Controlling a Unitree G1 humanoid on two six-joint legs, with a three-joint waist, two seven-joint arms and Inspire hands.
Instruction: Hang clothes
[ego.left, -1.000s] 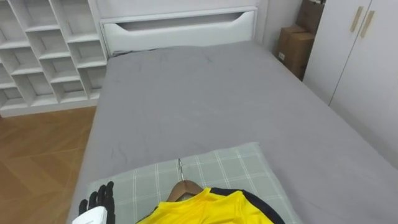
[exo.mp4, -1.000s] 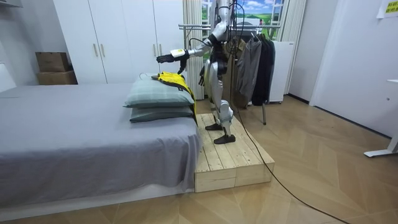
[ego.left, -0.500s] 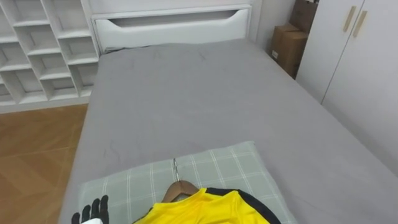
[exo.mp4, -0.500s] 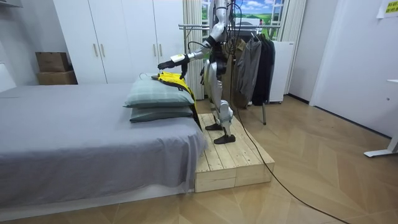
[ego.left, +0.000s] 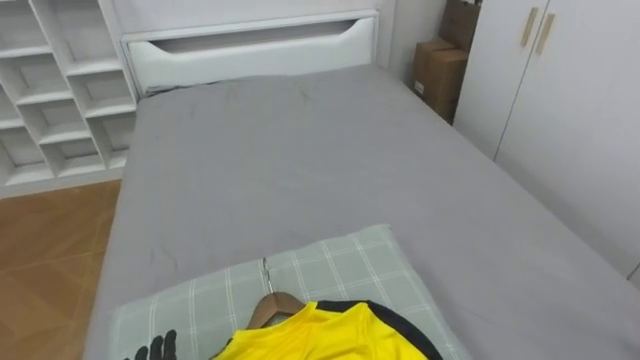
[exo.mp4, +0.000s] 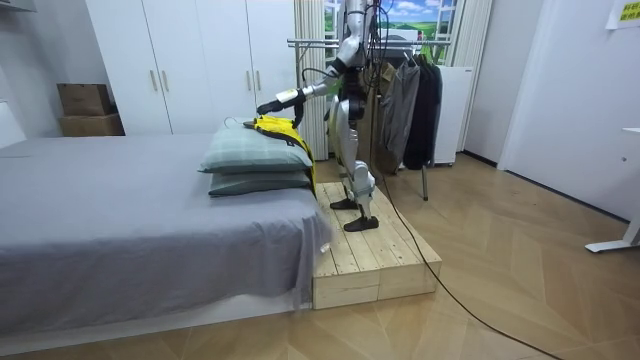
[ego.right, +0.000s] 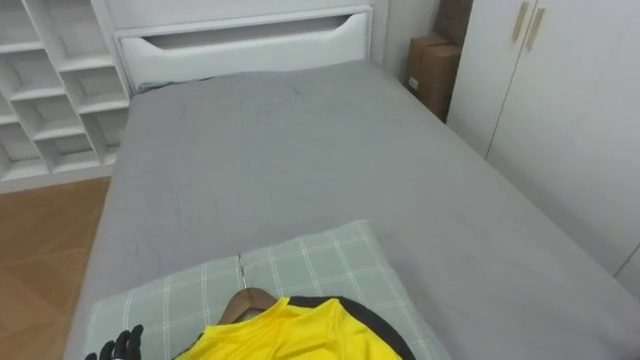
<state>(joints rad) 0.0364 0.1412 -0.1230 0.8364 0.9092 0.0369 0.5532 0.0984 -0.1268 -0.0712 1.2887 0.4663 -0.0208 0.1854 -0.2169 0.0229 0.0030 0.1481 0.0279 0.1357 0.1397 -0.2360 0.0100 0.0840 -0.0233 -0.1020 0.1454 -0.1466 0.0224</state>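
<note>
The yellow shirt (ego.left: 312, 336) on its wooden hanger (ego.left: 272, 300) is seen at the lower centre, laid on the checked pillow (ego.left: 340, 265) of the grey bed (ego.left: 300, 150). The left hand (ego.left: 155, 348) is held at the bottom left edge, fingers straight and spread, holding nothing.

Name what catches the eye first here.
A bright yellow shirt on a wooden hanger lies on the checked pillow at the near end of the grey bed. The left hand shows dark fingers at the pillow's left edge. In the room view the robot stands on a wooden platform before a clothes rack.
</note>
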